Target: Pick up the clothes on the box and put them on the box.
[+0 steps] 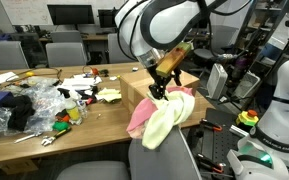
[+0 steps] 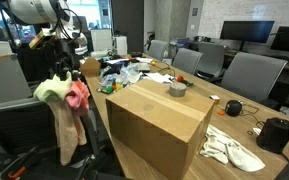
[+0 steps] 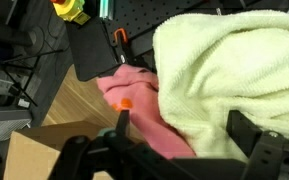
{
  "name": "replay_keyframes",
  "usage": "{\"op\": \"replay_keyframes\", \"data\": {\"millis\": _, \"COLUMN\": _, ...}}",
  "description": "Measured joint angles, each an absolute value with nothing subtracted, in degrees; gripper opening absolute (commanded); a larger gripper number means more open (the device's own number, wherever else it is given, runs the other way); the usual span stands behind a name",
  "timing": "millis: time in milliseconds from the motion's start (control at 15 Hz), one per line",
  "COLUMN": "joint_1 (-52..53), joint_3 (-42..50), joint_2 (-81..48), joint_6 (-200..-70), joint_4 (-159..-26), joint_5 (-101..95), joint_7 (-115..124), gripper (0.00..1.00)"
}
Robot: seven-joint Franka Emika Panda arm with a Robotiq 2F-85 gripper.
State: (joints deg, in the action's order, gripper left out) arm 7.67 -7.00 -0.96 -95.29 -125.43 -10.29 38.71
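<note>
My gripper [image 1: 162,88] is open around a bundle of clothes: a pale yellow towel [image 1: 168,120] and a pink cloth [image 1: 140,118]. The bundle hangs over a chair's back beside the end of the cardboard box [image 1: 134,88], off the table's edge. In an exterior view the gripper [image 2: 62,72] is open around the yellow towel [image 2: 52,90] and pink cloth [image 2: 78,96] left of the large cardboard box [image 2: 154,120]. In the wrist view the yellow towel [image 3: 234,70] and pink cloth [image 3: 144,100] fill the space between the fingers [image 3: 179,125]; a box corner [image 3: 39,155] shows at lower left.
A grey tape roll [image 2: 179,89] lies on the box top. A white cloth [image 2: 232,148] lies on the table by the box. Clutter and plastic bags [image 1: 29,105] cover the table's far part. Office chairs [image 1: 169,160] stand around; the back of a grey one [image 2: 84,120] is under the bundle.
</note>
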Motion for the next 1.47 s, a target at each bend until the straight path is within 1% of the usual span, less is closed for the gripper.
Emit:
{"op": "replay_keyframes", "data": {"millis": 867, "joint_1": 5.5, "joint_3": -6.3, "joint_2": 6.3, "joint_6": -95.9, "joint_4": -123.5, "joint_5": -10.0, "joint_7": 38.6, "gripper": 1.0}}
{"op": "replay_keyframes", "data": {"millis": 1467, "joint_1": -2.0, "joint_3": -1.2, "joint_2": 10.5, "joint_6": -95.9, "joint_4": -124.4, "joint_5": -10.2, "joint_7": 40.5, "gripper": 1.0}}
